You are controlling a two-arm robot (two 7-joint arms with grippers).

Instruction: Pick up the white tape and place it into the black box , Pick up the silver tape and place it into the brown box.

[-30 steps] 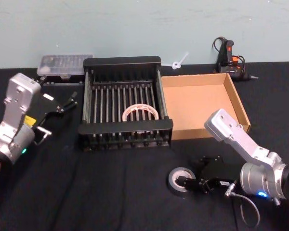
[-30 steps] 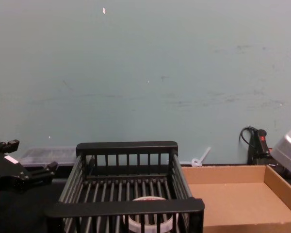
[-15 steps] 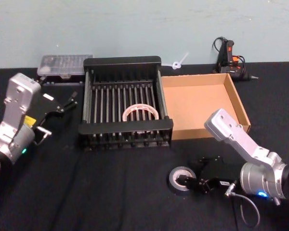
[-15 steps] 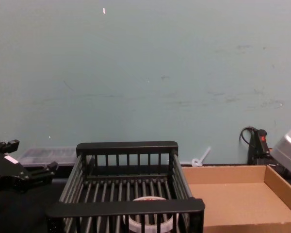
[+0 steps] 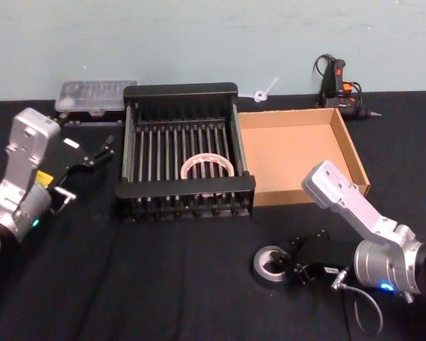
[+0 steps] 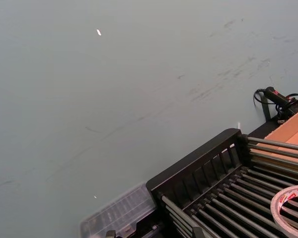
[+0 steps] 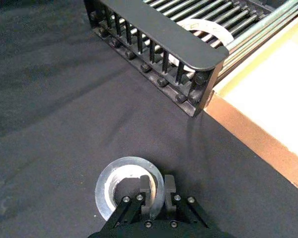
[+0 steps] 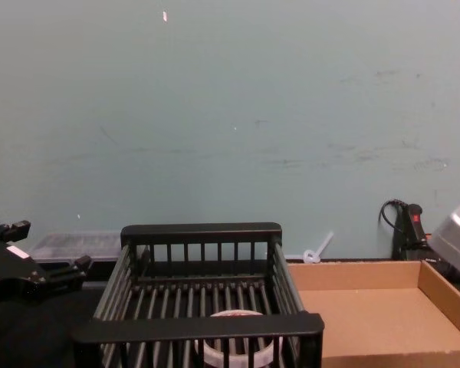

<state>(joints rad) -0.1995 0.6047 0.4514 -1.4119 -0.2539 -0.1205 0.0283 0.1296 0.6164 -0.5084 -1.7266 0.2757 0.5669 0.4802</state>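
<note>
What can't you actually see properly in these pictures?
- White tape: in the chest view, the black box's front rail hides much of it.
- Silver tape: the right gripper covers part of its ring in the right wrist view.

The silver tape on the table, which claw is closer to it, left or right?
Right. The right claw is at the silver tape, fingers closed across its near wall. The left claw sits far off, left of the black box.
</note>
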